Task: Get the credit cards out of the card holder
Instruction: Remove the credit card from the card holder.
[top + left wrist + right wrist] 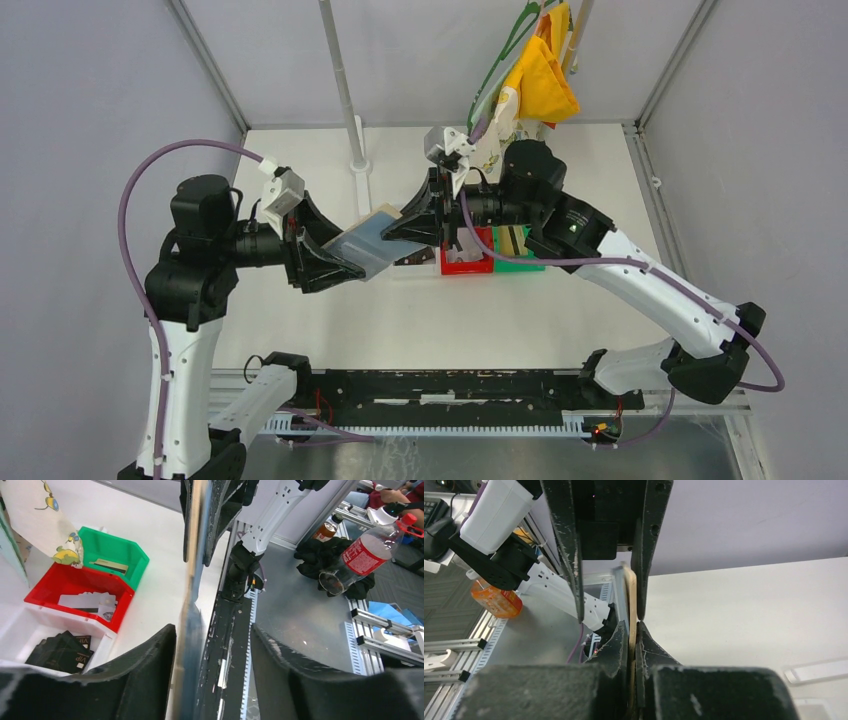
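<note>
My right hand pinches the flat, tan leather-like card holder mid-frame. My left hand straddles it, fingers spread.

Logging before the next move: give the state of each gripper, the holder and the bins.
left gripper: open, fingers either side of the card holder.
right gripper: shut on the card holder's edge.
card holder: off the table, between both grippers.
red bin: holds pale cards.
green bin: holds a flat tan item.
</note>
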